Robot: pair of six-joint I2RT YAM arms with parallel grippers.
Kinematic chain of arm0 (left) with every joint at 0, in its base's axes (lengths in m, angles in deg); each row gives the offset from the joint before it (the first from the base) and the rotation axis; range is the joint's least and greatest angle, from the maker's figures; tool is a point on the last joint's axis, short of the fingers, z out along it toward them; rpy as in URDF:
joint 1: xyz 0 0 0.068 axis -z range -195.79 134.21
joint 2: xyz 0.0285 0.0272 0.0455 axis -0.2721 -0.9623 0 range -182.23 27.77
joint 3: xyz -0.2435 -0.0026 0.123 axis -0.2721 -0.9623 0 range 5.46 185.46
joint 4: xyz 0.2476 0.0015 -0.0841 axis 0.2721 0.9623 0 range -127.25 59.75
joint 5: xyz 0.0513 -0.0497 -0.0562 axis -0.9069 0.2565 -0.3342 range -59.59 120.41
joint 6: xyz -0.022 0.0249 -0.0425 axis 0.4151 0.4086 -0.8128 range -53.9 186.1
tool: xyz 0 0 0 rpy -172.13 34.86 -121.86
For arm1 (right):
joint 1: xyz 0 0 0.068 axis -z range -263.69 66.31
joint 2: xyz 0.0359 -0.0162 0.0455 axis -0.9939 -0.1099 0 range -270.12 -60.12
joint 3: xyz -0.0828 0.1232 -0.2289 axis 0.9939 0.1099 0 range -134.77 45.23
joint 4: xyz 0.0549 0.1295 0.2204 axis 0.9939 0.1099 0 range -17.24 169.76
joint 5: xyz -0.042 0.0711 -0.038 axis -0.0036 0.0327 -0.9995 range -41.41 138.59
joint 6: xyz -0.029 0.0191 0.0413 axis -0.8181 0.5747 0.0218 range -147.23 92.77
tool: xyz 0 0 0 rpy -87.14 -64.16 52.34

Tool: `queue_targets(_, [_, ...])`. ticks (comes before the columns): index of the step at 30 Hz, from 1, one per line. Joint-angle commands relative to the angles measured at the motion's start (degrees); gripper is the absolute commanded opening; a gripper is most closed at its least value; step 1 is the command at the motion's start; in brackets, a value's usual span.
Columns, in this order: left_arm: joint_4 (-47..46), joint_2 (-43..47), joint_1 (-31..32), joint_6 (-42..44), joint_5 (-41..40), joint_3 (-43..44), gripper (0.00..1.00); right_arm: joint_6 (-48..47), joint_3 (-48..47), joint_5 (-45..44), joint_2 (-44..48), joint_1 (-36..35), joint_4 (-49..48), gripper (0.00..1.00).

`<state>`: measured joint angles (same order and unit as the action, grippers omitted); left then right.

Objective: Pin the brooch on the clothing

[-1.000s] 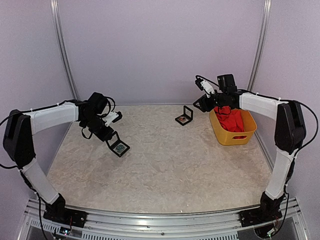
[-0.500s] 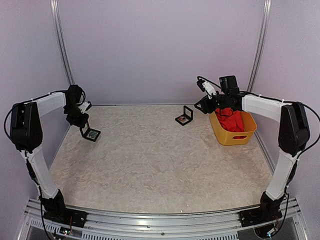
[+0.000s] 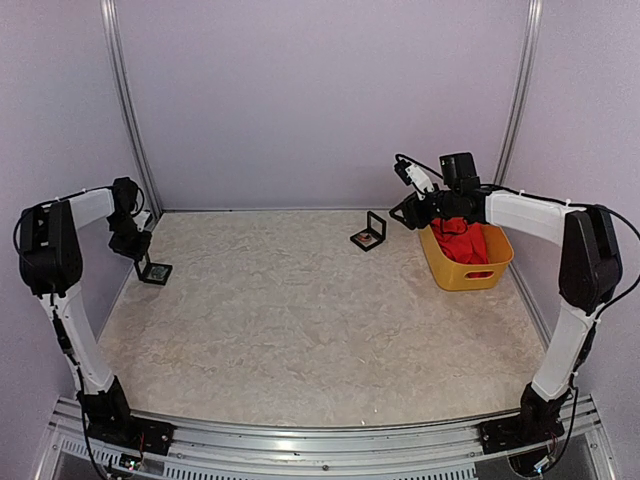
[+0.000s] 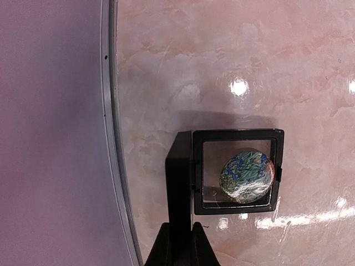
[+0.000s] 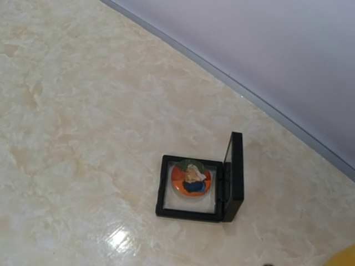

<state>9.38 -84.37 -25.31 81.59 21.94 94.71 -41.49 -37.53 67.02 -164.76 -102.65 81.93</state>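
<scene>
Plain lilac walls (image 3: 320, 100) with metal corner rails (image 3: 128, 110) enclose a glossy beige marbled tabletop (image 3: 320, 330) showing bright glints (image 4: 239, 86).

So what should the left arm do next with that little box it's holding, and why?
Probably lower it and let go. The left fingers pinch the black case holding the blue-green brooch, close to the table by its left edge. The red T-shirt is bunched in the yellow basket, so a free arm would likely help to lay it out.

Red T-shirt (image 3: 462, 240) crumpled in bin (image 3: 470, 278), 2 o'clock; orange brooch (image 5: 191, 178) in open case (image 5: 236, 172), 1 o'clock; blue-green brooch (image 4: 247, 174) in framed case (image 4: 236, 134), 9 o'clock.
</scene>
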Motion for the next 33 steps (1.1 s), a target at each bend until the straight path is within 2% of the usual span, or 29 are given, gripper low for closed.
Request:
queue_targets(1, [-0.5, -0.9, -0.8, -0.6, -1.0, 2.5, 0.00, -0.4, 0.3, 0.8, 2.5, -0.2, 0.0, 0.60])
queue_targets(8, [-1.0, -1.0, -1.8, -0.6, 0.0, 2.1, 0.00, 1.3, -0.5, 0.9, 2.8, 0.0, 0.7, 0.61])
queue_targets(13, [-1.5, -1.4, -1.9, -0.5, -0.2, 2.0, 0.01, 4.4, -1.9, -5.2, 2.9, 1.2, 2.2, 0.63])
queue_targets(14, [-1.5, -1.5, -2.0, -0.5, -0.2, 2.0, 0.06, 5.3, -2.0, -6.4, 3.1, 1.9, 2.4, 0.63])
queue_targets(15, [-1.5, -1.6, -2.0, -0.6, -0.2, 2.1, 0.14, 6.2, -1.8, -7.7, 3.4, 2.4, 2.5, 0.63])
queue_targets(17, [-1.5, -1.7, -2.0, -0.6, 0.2, 1.9, 0.34, 7.9, -1.0, -9.5, 4.1, 4.6, 2.5, 0.63])
queue_targets(20, [-1.8, -1.1, -2.0, -0.8, 0.4, 1.7, 0.50, 9.4, -0.3, -12.5, 4.5, 7.7, 3.2, 0.64])
queue_targets(26, [-3.4, 3.4, -1.6, -1.6, -0.5, 2.4, 0.69, 10.6, -1.2, -12.7, 1.6, 10.0, 10.1, 0.63])
queue_targets(33, [-9.6, 13.3, 3.1, -1.4, -1.2, -1.9, 0.74, 13.0, 3.7, -10.4, 1.0, 7.8, 9.7, 0.58])
